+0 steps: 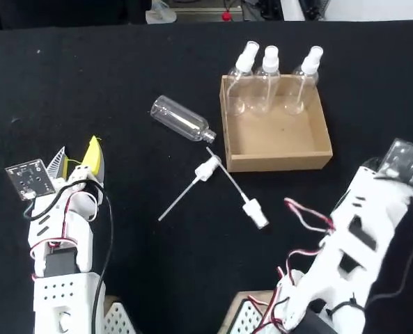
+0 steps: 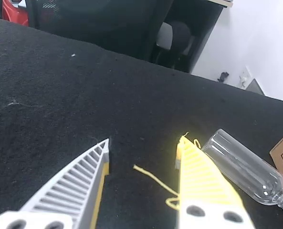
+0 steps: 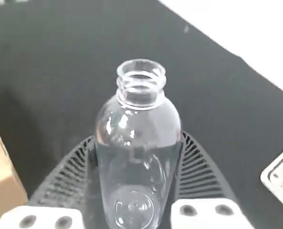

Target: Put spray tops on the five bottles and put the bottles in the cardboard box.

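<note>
The cardboard box (image 1: 276, 142) lies at the back right, with three capped bottles (image 1: 267, 80) standing along its far wall. An uncapped clear bottle (image 1: 182, 118) (image 2: 248, 169) lies on its side to the left of the box. Two spray tops, one (image 1: 207, 169) nearer the box and one (image 1: 255, 212) closer in, lie with one's tube passing the other's head in front of the box. My left gripper (image 1: 77, 147) (image 2: 144, 140) stands open and empty, to the left of the lying bottle. My right gripper (image 3: 137, 138) is shut on another uncapped bottle (image 3: 137, 143), neck pointing up.
The black table runs on to the left and back. The right arm's white body (image 1: 359, 236) fills the near right corner. A corner of the box (image 3: 3, 176) shows beside the held bottle. A chair and clutter stand beyond the table's far edge.
</note>
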Controlling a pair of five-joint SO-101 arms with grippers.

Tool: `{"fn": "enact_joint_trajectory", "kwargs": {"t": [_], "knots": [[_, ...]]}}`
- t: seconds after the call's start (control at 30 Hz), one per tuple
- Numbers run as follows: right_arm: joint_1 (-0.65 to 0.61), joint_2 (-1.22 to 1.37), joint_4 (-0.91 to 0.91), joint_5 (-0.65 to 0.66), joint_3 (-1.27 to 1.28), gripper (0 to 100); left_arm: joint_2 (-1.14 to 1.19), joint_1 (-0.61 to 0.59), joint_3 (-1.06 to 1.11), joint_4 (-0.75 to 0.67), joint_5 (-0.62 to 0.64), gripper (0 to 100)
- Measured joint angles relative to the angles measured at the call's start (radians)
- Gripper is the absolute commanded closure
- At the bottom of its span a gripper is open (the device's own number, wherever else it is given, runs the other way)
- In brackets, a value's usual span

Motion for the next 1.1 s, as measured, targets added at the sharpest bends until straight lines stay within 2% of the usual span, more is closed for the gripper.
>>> {"fn": "enact_joint_trajectory", "kwargs": {"t": [0.13, 0.5, 0.8, 1.1], "knots": [[0.000, 0.000, -0.106, 0.000, 0.057, 90.9, 0.000, 0.000, 0.000, 0.000, 0.000, 78], [-0.015, 0.021, -0.143, 0.000, 0.086, 91.0, 0.000, 0.000, 0.000, 0.000, 0.000, 78], [-0.018, 0.284, -0.381, -0.080, 0.086, 91.0, 0.000, 0.000, 0.000, 0.000, 0.000, 78], [-0.018, 0.433, -0.568, -0.087, 0.083, 90.5, 0.000, 0.000, 0.000, 0.000, 0.000, 78]]}}
